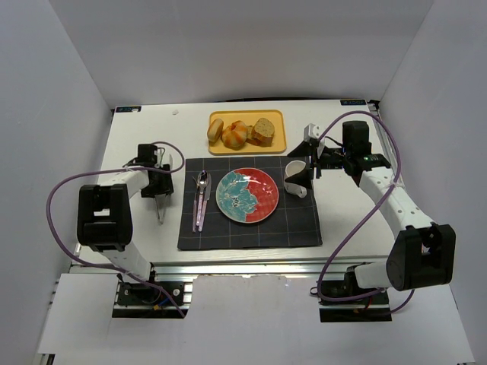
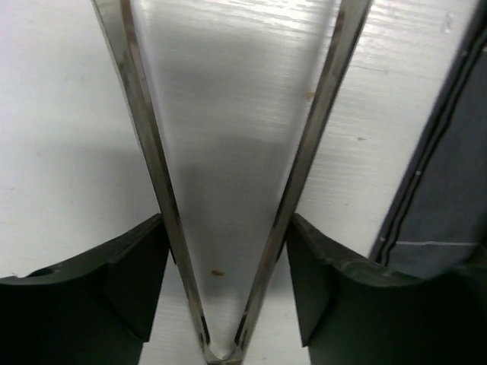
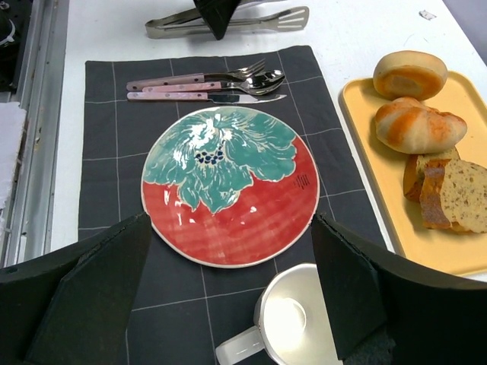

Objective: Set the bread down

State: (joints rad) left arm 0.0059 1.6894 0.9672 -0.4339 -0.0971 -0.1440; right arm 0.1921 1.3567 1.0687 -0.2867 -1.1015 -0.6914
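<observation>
your left claw (image 2: 226,251) straddles the tongs (image 2: 148,152) lying on the table (image 2: 61,114) left of the mat (image 3: 106,152), a pad close against each arm, but you cannot tell whether it is squeezing. your right claw (image 3: 228,251) hangs spread wide and empty over the mug (image 3: 293,319). the bread (image 3: 418,125) sits on the yellow tray (image 3: 361,114) beyond the plate (image 3: 228,228), apart from both claws

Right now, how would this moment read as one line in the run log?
step: grasp tongs | bread: on tray | plate: empty | left jaws: astride tongs | right jaws: open above mug
</observation>
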